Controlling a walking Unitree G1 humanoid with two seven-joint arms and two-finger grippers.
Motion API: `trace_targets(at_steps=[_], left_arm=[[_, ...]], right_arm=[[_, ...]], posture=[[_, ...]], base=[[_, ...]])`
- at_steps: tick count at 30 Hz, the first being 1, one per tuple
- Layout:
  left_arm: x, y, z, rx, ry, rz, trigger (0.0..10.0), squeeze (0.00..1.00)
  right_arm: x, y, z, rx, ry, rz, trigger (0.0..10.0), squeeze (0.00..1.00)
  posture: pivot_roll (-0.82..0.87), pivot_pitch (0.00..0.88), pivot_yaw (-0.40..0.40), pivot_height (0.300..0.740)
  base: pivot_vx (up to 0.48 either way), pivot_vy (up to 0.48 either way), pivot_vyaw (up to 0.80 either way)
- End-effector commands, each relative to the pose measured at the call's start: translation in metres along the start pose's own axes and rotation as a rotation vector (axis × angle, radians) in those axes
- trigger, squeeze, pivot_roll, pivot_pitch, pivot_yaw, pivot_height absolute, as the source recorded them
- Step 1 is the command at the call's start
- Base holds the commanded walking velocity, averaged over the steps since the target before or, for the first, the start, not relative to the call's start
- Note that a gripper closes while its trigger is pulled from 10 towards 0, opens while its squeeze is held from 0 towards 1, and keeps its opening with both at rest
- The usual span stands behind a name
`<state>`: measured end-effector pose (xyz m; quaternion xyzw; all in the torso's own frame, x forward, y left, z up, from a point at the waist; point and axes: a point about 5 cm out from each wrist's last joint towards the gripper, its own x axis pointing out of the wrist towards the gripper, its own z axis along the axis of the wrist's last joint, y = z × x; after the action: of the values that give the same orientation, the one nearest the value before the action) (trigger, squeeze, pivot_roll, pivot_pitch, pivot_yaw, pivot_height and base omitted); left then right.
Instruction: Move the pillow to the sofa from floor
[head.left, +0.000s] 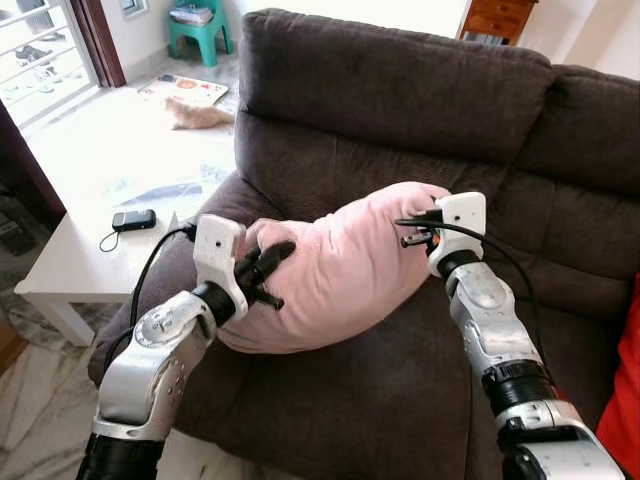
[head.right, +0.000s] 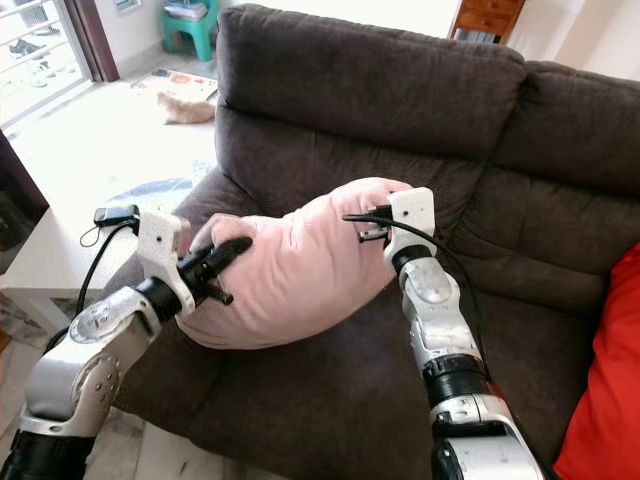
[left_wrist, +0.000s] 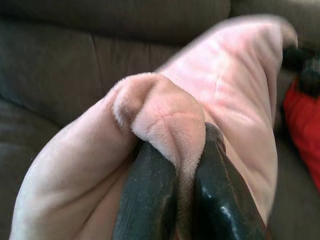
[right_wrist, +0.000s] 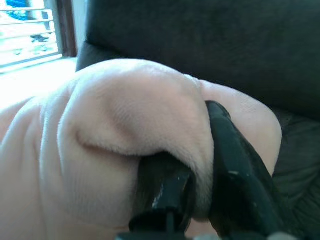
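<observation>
White bench far left, a small dark device with a cord lying on it. Beyond it on the floor, a teal stool and an orange cat (blurry, lying down). My left hand is clenched on the left end of the pink pillow; wrist view shows a fold of plush pinched between both fingers. Pillow sits over the seat of the dark brown sofa, against the backrest, near the sofa's left arm; can't tell if its underside rests on the cushion. My right hand is grasping the pillow's right end, fabric bunched between the fingers. Red cushion at far right, apart from the pillow.
</observation>
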<state>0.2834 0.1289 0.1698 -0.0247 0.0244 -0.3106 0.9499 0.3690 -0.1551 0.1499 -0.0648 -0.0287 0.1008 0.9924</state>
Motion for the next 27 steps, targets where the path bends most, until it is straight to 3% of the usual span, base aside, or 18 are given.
trace_targets(at_steps=[1, 5, 7, 27], left_arm=[[0.006, -0.021, 0.005, 0.023, -0.007, -0.119, 10.0, 0.00], [0.006, -0.020, 0.000, 0.012, 0.008, -0.103, 10.0, 0.00], [0.006, -0.021, -0.002, 0.013, 0.011, -0.097, 10.0, 0.00], [0.007, -0.020, -0.006, 0.003, 0.020, -0.088, 10.0, 0.00]], right_arm=[[0.009, 0.017, 0.018, -0.020, -0.078, 0.092, 10.0, 0.00], [0.009, 0.021, 0.014, -0.027, -0.070, 0.125, 10.0, 0.03], [0.008, 0.022, 0.012, -0.018, -0.071, 0.130, 10.0, 1.00], [0.006, 0.023, 0.007, -0.031, -0.069, 0.147, 10.0, 1.00]], posture=[[0.03, 0.084, -0.096, 0.740], [0.03, 0.084, -0.098, 0.740], [0.03, 0.082, -0.097, 0.740], [0.03, 0.076, -0.095, 0.740]], base=[[0.000, 0.000, 0.00], [0.000, 0.000, 0.00], [0.000, 0.000, 0.00], [0.000, 0.000, 0.00]])
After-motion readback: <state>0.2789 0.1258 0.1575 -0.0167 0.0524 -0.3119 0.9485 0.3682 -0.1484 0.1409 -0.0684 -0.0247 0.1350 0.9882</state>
